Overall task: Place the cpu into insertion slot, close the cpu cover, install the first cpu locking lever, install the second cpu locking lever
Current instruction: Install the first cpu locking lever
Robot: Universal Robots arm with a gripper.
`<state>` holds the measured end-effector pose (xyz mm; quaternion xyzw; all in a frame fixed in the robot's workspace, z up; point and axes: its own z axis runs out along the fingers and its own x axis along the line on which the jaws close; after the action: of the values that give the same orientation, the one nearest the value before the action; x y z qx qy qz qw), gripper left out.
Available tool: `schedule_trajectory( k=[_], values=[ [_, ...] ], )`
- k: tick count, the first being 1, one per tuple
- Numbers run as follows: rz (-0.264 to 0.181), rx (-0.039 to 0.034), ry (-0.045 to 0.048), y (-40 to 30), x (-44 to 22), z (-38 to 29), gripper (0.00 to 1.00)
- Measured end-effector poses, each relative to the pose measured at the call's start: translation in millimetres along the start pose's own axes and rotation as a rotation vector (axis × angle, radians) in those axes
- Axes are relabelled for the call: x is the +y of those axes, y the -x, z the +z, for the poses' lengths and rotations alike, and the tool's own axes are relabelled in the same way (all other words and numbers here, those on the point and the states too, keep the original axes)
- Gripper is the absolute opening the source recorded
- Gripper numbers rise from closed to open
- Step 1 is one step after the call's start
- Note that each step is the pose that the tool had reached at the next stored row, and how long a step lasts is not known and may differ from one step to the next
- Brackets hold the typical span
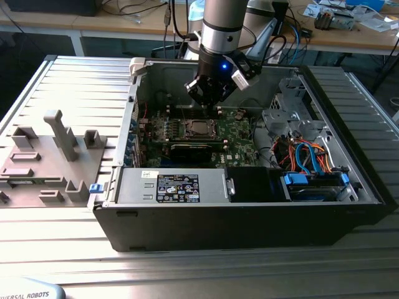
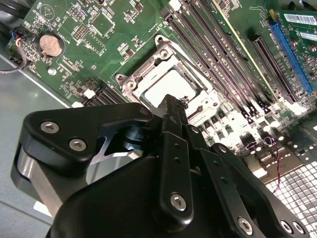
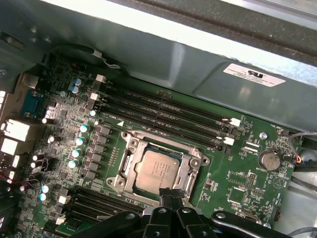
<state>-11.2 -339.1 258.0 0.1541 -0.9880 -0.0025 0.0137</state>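
Note:
The cpu lies flat in the insertion slot on the green board, its silver-grey top showing through the cover's square opening. The cpu cover is folded down flat around the chip, and both also show in the second wrist view as cpu and cover. My gripper hovers just over one edge of the socket frame. Its black fingers are pressed together with nothing between them. In the exterior view the gripper hangs inside the open computer case, a little above the socket.
Memory slots run along both sides of the socket, and a coin battery sits on the board. A long black card, the power supply and a cabled drive cage crowd the case. Grey fixtures stand at the exterior view's left.

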Motion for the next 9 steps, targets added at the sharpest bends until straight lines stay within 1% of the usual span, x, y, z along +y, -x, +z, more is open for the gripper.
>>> schedule_trajectory(
  k=[9],
  values=[
    [-0.005, 0.0, -0.0001, 0.0, 0.0, 0.0, 0.11]
  ],
)
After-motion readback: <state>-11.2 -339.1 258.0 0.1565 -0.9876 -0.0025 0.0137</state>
